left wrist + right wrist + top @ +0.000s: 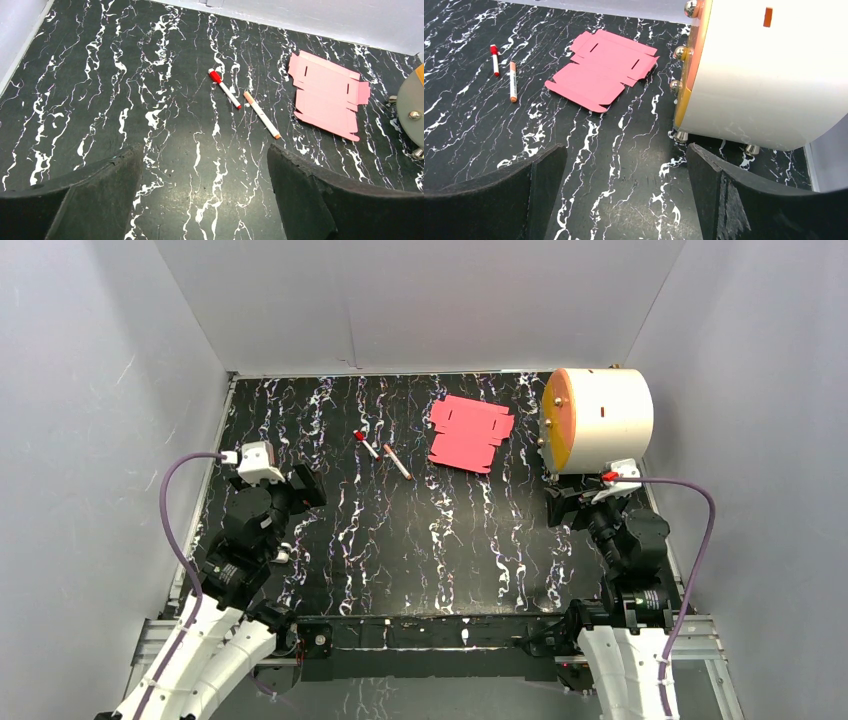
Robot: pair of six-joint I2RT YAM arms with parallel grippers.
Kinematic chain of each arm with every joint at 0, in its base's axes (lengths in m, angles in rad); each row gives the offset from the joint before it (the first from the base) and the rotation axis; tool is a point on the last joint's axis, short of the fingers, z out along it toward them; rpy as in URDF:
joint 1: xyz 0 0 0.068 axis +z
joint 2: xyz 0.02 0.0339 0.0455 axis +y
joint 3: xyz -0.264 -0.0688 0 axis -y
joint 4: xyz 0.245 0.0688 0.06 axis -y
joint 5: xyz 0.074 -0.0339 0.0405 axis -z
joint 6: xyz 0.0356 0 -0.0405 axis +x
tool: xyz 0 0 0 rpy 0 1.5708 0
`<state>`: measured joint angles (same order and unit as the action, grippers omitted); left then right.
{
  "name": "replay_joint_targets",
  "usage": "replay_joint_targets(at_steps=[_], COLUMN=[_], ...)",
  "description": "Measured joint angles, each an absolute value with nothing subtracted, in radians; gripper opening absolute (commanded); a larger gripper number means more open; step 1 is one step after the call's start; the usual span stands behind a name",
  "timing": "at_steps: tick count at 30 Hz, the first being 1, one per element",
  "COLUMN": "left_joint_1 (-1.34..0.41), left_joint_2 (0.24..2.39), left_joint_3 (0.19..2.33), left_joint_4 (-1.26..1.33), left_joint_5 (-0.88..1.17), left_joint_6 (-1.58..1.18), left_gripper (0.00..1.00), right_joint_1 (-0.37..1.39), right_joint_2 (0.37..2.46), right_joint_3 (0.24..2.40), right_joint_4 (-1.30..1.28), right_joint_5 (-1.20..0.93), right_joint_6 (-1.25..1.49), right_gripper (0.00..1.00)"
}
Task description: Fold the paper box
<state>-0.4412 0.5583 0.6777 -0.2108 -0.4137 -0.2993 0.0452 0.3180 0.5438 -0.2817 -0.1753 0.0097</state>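
The paper box (470, 433) is a flat red-pink die-cut sheet with flaps and slits, lying unfolded on the black marbled table at the back, right of centre. It also shows in the left wrist view (327, 93) and the right wrist view (603, 67). My left gripper (306, 486) is open and empty at the left side, far from the sheet; its jaws stand wide apart over bare table (205, 165). My right gripper (566, 508) is open and empty at the right, nearer than the sheet, with bare table between its jaws (624, 165).
A big white cylinder with an orange face (598, 420) lies right beside the sheet, just beyond my right gripper (764, 75). Two thin pens (382, 453) lie left of the sheet, one red-capped (224, 88). Grey walls enclose the table on three sides.
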Motion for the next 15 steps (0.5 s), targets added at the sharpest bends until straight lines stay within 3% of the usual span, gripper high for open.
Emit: replay_joint_targets(at_steps=[9, 15], left_joint_1=[-0.441, -0.440], left_joint_2=[0.491, 0.429], left_joint_3=[0.671, 0.670], left_joint_4=[-0.216, -0.244], left_joint_5=[-0.382, -0.353], left_joint_6=[-0.299, -0.302], left_gripper=[0.91, 0.92], right_joint_1=[0.045, 0.045], right_joint_2=[0.311, 0.443], right_joint_3=[0.534, 0.585], right_joint_4=[-0.262, -0.287], right_joint_5=[-0.197, -0.279], right_joint_6=[-0.013, -0.046], right_gripper=[0.98, 0.98])
